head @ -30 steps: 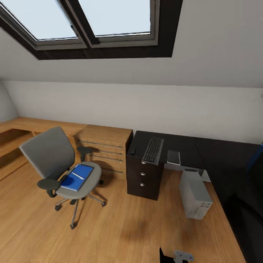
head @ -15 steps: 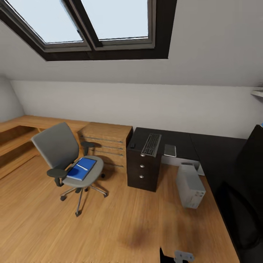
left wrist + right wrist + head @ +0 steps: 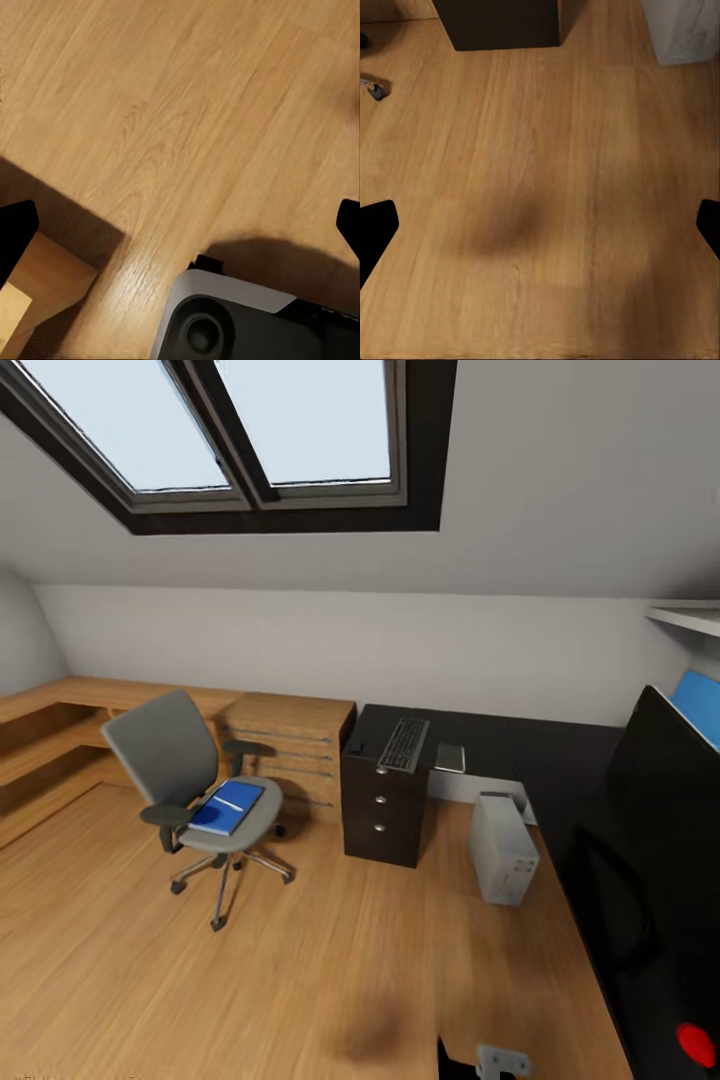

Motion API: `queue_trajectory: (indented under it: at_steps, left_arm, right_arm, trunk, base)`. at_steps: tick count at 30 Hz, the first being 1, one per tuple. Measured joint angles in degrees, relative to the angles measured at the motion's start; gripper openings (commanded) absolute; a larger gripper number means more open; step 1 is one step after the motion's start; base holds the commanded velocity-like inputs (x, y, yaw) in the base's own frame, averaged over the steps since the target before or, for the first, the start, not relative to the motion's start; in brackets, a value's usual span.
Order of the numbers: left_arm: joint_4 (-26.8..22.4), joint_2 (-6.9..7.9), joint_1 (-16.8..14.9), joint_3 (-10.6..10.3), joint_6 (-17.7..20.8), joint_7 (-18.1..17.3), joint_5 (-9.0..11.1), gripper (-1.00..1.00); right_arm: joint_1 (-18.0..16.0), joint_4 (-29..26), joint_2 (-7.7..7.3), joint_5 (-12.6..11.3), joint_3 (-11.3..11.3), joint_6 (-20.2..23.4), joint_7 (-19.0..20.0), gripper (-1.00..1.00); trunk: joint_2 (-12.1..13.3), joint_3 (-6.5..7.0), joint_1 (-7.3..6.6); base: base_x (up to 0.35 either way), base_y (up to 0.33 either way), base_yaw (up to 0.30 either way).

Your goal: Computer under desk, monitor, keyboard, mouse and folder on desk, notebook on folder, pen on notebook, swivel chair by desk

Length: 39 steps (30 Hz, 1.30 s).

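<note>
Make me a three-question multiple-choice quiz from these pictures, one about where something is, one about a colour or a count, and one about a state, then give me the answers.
1. Where does the folder lie?
A. on the seat of the swivel chair
B. on the desk
C. on the floor

2. How many silver knobs show on the front of the desk drawer unit?
A. one
B. three
C. five

3. How does the computer stand?
A. tipped on its side on the desk
B. upright on the wooden floor at the desk's open side
C. on the chair

Answers:
1. A, the blue folder rests on the grey seat between the black armrests.
2. B, the head view shows three knobs, one above the other.
3. B, the light grey tower stands upright on the floor just right of the drawer unit.
</note>
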Motion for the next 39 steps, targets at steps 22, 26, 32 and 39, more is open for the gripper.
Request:
queue_trajectory:
  at_steps: [22, 26, 32, 39]
  left_arm:
    - [0.0, -0.08, 0.0, 0.0, 0.1, 0.0, 0.0, 1.00]
    - [0.0, -0.08, 0.0, 0.0, 0.1, 0.0, 0.0, 1.00]
    - [0.0, -0.06, 0.0, 0.0, 0.2, 0.0, 0.0, 1.00]
    - [0.2, -0.03, 0.0, 0.0, 0.4, 0.0, 0.1, 1.00]
  right_arm:
    - [0.0, 0.0, -0.01, 0.1, 0.1, 0.0, 0.1, 1.00]
    - [0.0, 0.0, 0.05, 0.1, 0.1, 0.0, 0.1, 1.00]
    - [0.0, 0.0, 0.11, 0.2, 0.1, 0.0, 0.1, 1.00]
    - [0.0, 0.0, 0.13, 0.2, 0.1, 0.0, 0.1, 1.00]
  trunk:
    - [0.0, 0.00, 0.00]
    - [0.0, -0.10, 0.00]
    - [0.0, -0.40, 0.00]
    - [0.0, -0.67, -0.03]
  base:
    - [-0.337, 0.000, -0.125]
    - [-0.337, 0.000, -0.260]
    - [-0.325, -0.056, -0.244]
    - [-0.133, -0.260, -0.123]
